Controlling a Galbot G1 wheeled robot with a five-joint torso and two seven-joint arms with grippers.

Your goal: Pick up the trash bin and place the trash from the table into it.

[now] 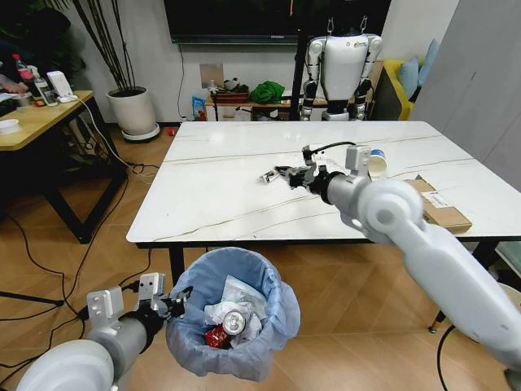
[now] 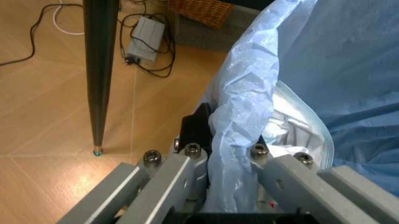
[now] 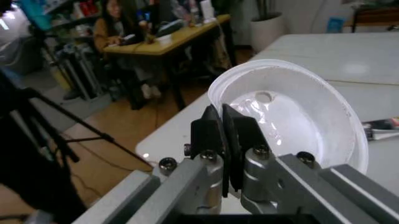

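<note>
Pinching the rim of a white plastic bowl (image 3: pixel 293 109), the right gripper (image 3: pixel 223 140) has its dark pads pressed together on the bowl's edge, the bowl standing tilted beyond the fingers in the right wrist view; in the head view the same gripper (image 1: pixel 295 173) reaches out over the middle of the large white marble-look table (image 1: pixel 212 191), though what it holds is hard to make out there. A small tube (image 1: pixel 268 176) lies on the tabletop just beside the fingertips. Farther along the table, a white blue-rimmed paper cup (image 1: pixel 377 163) lies near the arm's wrist, and a flat brown cardboard box (image 1: pixel 440 205) sits toward the right edge. Low at the front, the left gripper (image 2: pixel 227 151) is clamped on the rim of the small round trash bin (image 1: pixel 260 346), fingers closed over a fold of its crinkly light blue plastic bag (image 2: pixel 249 102); the head view shows that gripper (image 1: pixel 175 303) at the bin's left side. The bin hangs in front of the table's near edge, above the wooden floor (image 1: pixel 89 269). Inside it lie crumpled white paper (image 1: pixel 240 297), a silver can top (image 1: pixel 234 322) and a crushed red can (image 1: pixel 215 336).
</note>
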